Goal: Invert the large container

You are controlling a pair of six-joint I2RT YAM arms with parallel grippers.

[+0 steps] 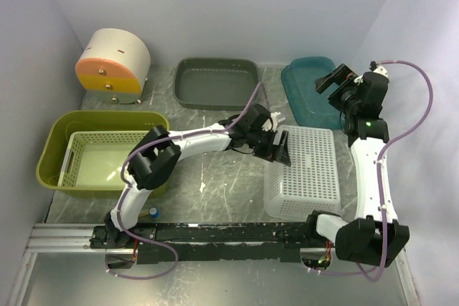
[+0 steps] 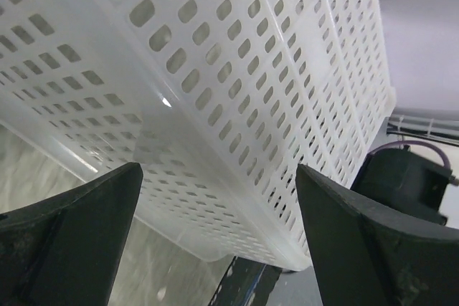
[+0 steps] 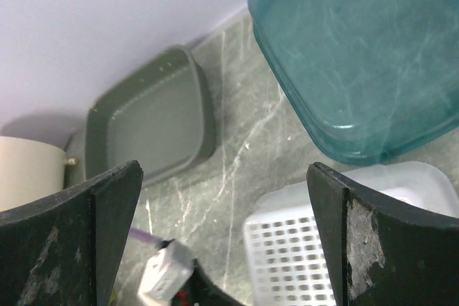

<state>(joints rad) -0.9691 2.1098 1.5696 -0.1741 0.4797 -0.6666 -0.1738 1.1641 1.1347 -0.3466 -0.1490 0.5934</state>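
The left arm (image 1: 193, 137) and right arm (image 1: 373, 170) have white tube links between bulky black joint housings. A lilac cable (image 1: 432, 96) loops loosely along each. A small green light (image 1: 368, 125) glows on the right arm. The right fingers (image 3: 380, 249) are black, wedge-shaped and scuffed grey.

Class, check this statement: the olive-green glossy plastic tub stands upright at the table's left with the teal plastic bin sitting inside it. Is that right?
No. Inside the olive-green glossy plastic tub sits the pale green slotted tray; the teal plastic bin lies apart at the back right. The tub does stand upright at the left. The top external view shows this.
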